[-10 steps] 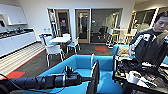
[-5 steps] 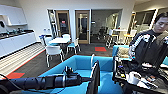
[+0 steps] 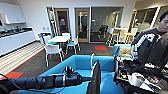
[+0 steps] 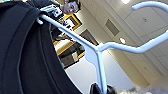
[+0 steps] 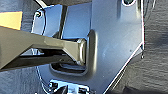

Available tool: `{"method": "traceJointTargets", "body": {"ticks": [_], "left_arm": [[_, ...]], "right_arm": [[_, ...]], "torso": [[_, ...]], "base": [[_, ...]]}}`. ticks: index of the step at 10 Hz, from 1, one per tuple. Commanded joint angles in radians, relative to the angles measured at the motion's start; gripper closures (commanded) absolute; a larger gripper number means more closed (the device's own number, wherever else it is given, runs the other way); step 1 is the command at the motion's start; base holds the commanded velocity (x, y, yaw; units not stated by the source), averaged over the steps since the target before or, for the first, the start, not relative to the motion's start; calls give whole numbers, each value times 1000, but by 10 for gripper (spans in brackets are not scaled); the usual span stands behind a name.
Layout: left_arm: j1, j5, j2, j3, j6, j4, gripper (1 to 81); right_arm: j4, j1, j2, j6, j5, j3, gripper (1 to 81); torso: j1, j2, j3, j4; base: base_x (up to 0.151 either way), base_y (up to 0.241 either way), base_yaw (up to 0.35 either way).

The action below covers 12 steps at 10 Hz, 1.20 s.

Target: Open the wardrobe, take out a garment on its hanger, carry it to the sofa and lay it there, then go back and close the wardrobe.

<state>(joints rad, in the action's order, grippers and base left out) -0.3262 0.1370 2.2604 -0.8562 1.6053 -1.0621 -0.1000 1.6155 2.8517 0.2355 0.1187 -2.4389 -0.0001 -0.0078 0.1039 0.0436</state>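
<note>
My left arm reaches in low across the head view, and its gripper [image 3: 84, 79] is shut on the thin white hanger [image 3: 92, 60]. The black garment [image 3: 96, 78] hangs limp from it, in front of the bright blue sofa [image 3: 78, 63]. In the left wrist view the hanger [image 4: 100, 50] rises from the gripper [image 4: 101, 89], with its hook curving overhead. There the black garment [image 4: 25, 55] drapes over one shoulder of the hanger. The right wrist view gives the robot's own dark plate and bar above grey floor.
A person [image 3: 152, 42] with a control rig stands at the right. A white table [image 3: 58, 38] with white chairs [image 3: 53, 50] stands beyond the sofa. A kitchen counter [image 3: 15, 37] runs along the left wall. A second blue seat [image 3: 117, 48] holds a cushion.
The whole picture has shifted only slightly. The hanger and garment stay in my left gripper in front of the sofa.
</note>
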Motion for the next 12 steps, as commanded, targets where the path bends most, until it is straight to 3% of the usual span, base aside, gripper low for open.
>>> {"method": "traceJointTargets", "body": {"ticks": [1, 4, 5, 8, 12], "left_arm": [[138, 27, -7, 34, -13, -19, 811], [138, 30, -7, 34, -13, -19, 811], [138, 32, -7, 34, -13, -18, 811], [140, 36, -5, 34, -13, -16, 811], [138, 36, -5, 32, -13, -16, 811]], "right_arm": [[19, -21, -10, 4, -59, 6, 10], [19, -21, -10, 4, -59, 6, 10], [19, -21, -9, 4, -59, 6, 10], [20, -21, -9, 4, -59, 8, 10], [22, -21, -9, 4, -59, 9, 10]], "torso": [[0, 0, 89, 0], [1, 0, 190, 0], [1, 0, 136, 0], [2, 2, 183, 0], [2, 2, 180, 0]], "base": [[87, 0, 0], [87, 0, 0], [87, 0, 0], [87, 0, 0], [77, 0, 0]]}}
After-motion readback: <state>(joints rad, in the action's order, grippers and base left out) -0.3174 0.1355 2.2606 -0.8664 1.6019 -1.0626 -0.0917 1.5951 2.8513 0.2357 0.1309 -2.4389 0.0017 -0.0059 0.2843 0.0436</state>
